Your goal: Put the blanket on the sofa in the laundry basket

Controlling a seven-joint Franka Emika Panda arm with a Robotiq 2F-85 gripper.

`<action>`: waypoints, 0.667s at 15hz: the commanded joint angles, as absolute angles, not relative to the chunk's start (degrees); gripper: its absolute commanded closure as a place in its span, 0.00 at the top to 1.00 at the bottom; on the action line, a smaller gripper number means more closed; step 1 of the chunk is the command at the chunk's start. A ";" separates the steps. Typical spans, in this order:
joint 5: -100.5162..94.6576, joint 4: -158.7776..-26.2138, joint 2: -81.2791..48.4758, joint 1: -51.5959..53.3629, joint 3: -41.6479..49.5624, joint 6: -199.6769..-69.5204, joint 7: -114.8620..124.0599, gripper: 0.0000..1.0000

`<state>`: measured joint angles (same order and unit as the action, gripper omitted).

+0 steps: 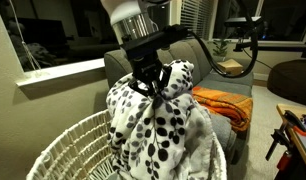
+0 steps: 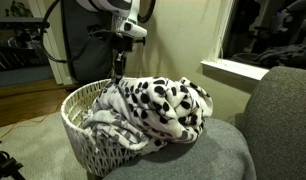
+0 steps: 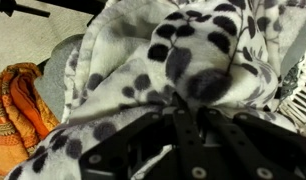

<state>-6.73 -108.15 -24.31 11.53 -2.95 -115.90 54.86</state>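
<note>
Fleecy and black-spotted, the blanket (image 1: 163, 115) hung bunched from the gripper (image 1: 153, 84), its jaws pinched almost shut on a top fold, apparently to drag the bulk off the sofa (image 2: 278, 115) edge and over the laundry basket (image 2: 77, 100) rim.

The blanket (image 1: 161, 125) is showing a thick, fleecy cloth surface, matt and fuzzy, white with black spots. The basket (image 2: 85, 150) is looking like woven cream cord, rough and open-looped, with a braided rim. The sofa (image 2: 283, 115) is wearing grey woven fabric, matt and slightly coarse. The tool (image 1: 151, 84) is appearing matt black, hard plastic or metal. The orange cloth (image 1: 225, 103) is looking crinkled, with a textured weave. The floor (image 2: 23, 105) is looking like matt, pale carpet.
</note>
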 commanded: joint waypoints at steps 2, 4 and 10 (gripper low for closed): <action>-6.56 -105.24 -26.29 13.19 -3.51 -111.55 49.65 0.03; -6.58 -104.79 -26.68 13.82 -3.49 -110.95 48.59 0.03; -6.05 -105.31 -25.85 15.28 -4.47 -109.90 44.90 0.03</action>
